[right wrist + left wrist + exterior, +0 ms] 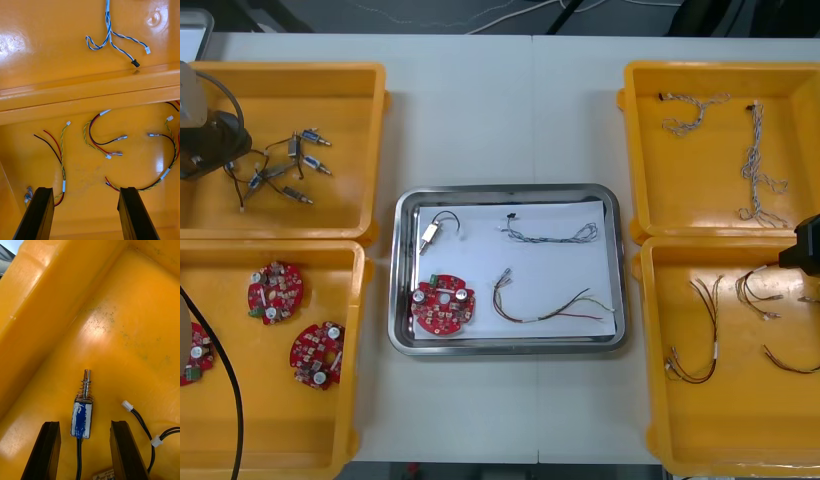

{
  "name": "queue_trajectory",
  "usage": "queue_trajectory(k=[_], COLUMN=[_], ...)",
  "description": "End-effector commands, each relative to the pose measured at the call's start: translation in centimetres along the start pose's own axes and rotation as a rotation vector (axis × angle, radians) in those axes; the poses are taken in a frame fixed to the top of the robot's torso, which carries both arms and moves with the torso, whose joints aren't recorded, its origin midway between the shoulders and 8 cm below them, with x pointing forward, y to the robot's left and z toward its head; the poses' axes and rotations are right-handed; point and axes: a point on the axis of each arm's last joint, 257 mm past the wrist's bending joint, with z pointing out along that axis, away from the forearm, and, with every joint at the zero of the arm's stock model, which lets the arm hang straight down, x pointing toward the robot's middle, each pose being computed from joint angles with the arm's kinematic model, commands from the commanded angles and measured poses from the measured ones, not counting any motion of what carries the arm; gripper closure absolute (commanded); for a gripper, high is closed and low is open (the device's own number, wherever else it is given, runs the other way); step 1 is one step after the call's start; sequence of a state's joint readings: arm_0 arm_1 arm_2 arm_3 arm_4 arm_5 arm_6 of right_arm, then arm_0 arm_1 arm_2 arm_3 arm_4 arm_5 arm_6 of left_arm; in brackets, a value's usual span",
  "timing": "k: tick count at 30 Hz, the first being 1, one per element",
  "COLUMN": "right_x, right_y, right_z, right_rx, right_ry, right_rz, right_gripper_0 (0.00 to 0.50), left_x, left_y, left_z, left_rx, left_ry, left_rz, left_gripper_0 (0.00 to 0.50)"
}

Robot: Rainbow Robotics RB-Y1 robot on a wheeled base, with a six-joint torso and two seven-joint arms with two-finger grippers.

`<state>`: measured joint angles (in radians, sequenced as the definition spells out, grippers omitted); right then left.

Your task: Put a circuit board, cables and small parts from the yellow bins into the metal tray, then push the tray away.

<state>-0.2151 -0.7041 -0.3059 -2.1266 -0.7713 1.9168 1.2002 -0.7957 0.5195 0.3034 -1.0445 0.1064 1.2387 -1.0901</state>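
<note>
Left wrist view shows my left hand [85, 423] spread astride one blue-wrapped small metal part [82, 417]; my right hand [86, 189] is spread over red-and-yellow cables [116, 153]. Front view: one round red circuit board [442, 305] in the shiny metal tray [510, 265].

Open table [480, 110] beyond metal tray [505, 191]; yellow bins [377, 150] flank it closely.

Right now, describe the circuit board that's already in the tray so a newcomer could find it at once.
Start at the metal tray between the yellow bins. Look in its near left corner. The circuit board there is the tray's one round red thing; its neighbours are thin cables and a small metal part.
</note>
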Motion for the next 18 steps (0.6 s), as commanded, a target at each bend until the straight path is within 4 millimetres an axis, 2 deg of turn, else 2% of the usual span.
queue_trajectory(k=[1, 6, 18], right_x=[-0.69, -0.69, -0.69], right_y=[-1.27, -1.27, -1.27], right_z=[-1.51, -1.51, -1.51], right_rx=[0.031, 0.031, 0.031], right_ry=[-0.037, -0.037, -0.037], right_rz=[0.035, 0.035, 0.035], right_gripper_0=[0.0, 0.0, 0.0], left_x=[-0.76, -0.86, -1.23], left_y=[-0.25, -0.31, -0.35], left_z=[-1.29, -1.7, -1.09], left_rx=[0.016, 0.018, 0.025], left_ry=[0.025, 0.039, 0.026], left_rz=[0.114, 0.117, 0.105], left_gripper_0=[0.114, 0.114, 0.114])
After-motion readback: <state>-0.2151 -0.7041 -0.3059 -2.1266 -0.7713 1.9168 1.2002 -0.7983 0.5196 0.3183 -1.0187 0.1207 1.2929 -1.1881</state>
